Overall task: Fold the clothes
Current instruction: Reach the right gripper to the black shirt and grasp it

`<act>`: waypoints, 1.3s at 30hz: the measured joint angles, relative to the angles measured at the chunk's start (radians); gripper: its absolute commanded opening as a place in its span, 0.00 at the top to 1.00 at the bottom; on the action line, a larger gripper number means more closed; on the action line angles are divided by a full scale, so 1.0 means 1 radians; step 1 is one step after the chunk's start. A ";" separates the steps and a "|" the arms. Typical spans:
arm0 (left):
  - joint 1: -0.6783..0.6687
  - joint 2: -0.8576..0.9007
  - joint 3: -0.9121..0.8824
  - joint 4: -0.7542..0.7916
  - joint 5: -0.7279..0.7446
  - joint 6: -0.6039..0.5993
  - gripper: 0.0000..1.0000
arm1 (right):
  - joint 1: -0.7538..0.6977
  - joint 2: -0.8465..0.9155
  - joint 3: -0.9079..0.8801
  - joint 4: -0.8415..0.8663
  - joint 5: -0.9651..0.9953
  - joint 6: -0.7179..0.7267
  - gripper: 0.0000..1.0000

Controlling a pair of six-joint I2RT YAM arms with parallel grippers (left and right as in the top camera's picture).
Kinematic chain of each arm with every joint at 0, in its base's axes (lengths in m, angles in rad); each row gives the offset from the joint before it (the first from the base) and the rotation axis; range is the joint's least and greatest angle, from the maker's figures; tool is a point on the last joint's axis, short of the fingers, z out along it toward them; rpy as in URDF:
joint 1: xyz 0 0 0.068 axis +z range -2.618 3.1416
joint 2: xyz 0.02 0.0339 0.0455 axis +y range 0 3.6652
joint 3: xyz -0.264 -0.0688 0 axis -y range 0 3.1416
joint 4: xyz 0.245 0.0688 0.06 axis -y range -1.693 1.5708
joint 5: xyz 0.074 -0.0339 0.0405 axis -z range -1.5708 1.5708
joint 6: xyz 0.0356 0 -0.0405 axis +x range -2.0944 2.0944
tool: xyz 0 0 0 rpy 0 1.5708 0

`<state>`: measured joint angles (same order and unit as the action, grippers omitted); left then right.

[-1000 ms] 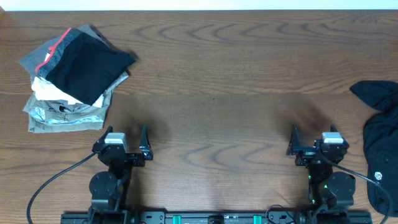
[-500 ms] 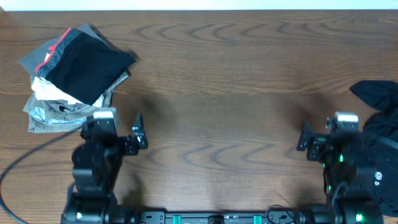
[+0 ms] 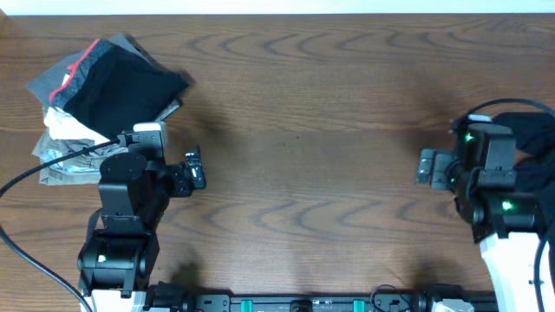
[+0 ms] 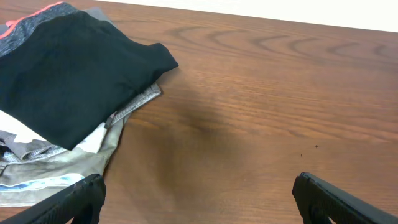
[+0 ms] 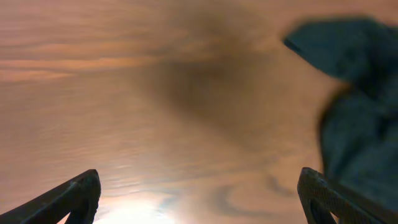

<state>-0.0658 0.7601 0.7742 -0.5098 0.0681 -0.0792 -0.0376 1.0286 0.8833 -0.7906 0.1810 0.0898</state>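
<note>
The clothes, a black T-shirt (image 3: 539,130), lie crumpled at the table's far right edge, largely hidden under my right arm in the overhead view. In the right wrist view the T-shirt (image 5: 357,74) fills the upper right, ahead and to the right of the jaws. My right gripper (image 3: 468,163) (image 5: 199,199) is open over bare wood, just left of the shirt. My left gripper (image 3: 156,158) (image 4: 199,200) is open too, nothing between its fingers (image 4: 71,202), beside the folded pile at the left.
A stack of folded garments (image 3: 100,104) (image 4: 68,81) sits at the back left: a black one on top, with grey, white and red-trimmed ones under it. The brown wooden table (image 3: 303,113) stretches between the two arms. A cable (image 3: 26,178) trails left of the left arm.
The left gripper has risen, and both arms have reached away from the front edge. The left gripper moved towards the folded stack, the right one towards the black T-shirt. Both stayed open.
</note>
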 measured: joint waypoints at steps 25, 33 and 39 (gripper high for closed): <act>0.000 0.017 0.000 -0.003 0.000 0.000 0.02 | -0.669 0.679 0.009 0.224 0.082 0.134 0.54; 0.000 0.017 0.000 -0.003 0.000 0.000 0.02 | -0.680 0.711 0.035 0.243 0.065 0.139 0.99; 0.000 0.017 0.001 0.028 0.000 0.000 0.02 | -0.637 0.708 0.054 0.269 -0.182 0.138 0.99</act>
<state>-0.0658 0.7773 0.7750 -0.4820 0.0681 -0.0792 -0.6750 1.7363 0.9371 -0.5220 -0.0013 0.2279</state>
